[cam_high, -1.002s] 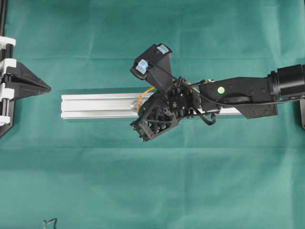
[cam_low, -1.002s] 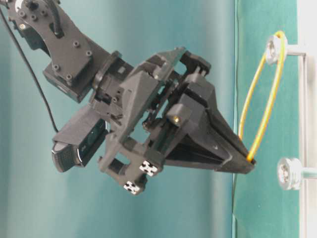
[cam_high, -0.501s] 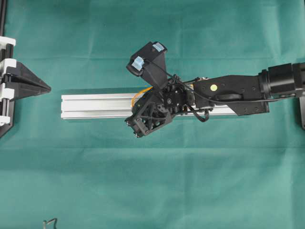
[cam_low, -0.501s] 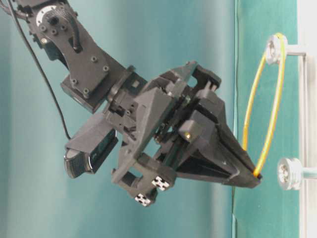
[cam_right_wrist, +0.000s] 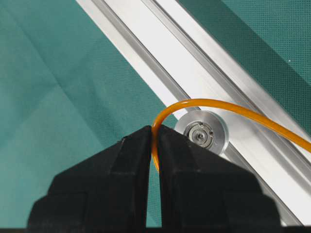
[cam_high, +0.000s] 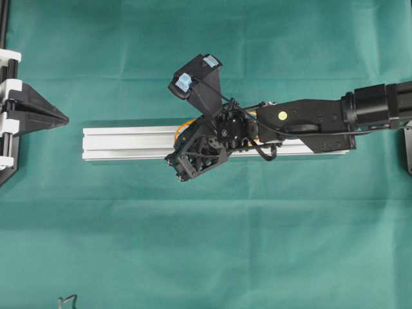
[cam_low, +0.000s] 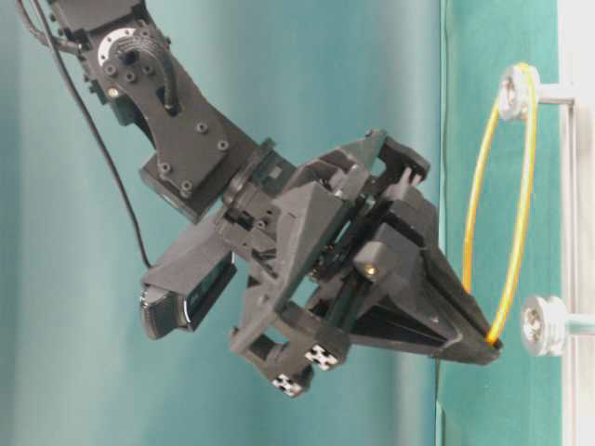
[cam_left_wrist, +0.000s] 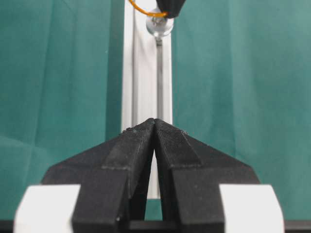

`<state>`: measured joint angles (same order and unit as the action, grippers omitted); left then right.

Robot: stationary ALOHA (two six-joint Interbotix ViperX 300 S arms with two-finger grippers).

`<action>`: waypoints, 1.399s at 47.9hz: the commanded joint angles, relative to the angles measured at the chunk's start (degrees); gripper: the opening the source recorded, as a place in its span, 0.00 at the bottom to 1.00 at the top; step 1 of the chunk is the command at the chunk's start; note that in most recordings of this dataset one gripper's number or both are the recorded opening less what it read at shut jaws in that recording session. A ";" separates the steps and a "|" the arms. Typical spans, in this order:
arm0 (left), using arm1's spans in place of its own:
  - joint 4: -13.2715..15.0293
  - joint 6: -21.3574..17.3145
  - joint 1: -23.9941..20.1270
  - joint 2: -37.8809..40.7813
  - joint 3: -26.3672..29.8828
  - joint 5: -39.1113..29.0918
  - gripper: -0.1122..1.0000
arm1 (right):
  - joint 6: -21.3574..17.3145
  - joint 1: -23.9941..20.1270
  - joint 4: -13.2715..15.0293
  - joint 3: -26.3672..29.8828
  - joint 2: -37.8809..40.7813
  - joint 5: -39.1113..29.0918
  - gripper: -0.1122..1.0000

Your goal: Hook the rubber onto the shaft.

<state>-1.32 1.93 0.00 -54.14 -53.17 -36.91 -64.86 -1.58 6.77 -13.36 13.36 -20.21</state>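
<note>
Table-level exterior, orange rubber [cam_low: 517,200] stretched top to bottom, upper end over shaft [cam_low: 514,90], right gripper [cam_low: 491,340] pinching its lower end

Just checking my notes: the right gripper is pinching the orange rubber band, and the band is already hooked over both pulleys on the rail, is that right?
Not quite. The right gripper does pinch the orange rubber band, but the table-level view shows it hooked only over the upper pulley; the lower pulley is still bare beside the held end.
</note>
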 commanded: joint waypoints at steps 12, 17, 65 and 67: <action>-0.18 0.00 0.00 0.35 1.85 0.53 0.12 | -0.26 0.79 -0.35 2.02 -0.35 0.44 0.16; -0.18 0.00 0.00 0.35 1.85 0.53 0.12 | -0.26 0.97 -1.49 2.29 -0.09 0.35 0.16; -0.18 0.00 0.00 0.35 1.85 0.53 0.12 | -0.62 1.76 -5.62 5.01 3.08 -1.41 0.16; -0.18 0.00 0.00 0.35 1.76 0.53 0.12 | -0.62 1.67 -5.80 5.01 3.08 -1.49 0.16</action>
<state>-1.32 1.93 0.00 -54.14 -53.17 -36.91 -65.39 0.00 1.32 -10.11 17.49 -21.80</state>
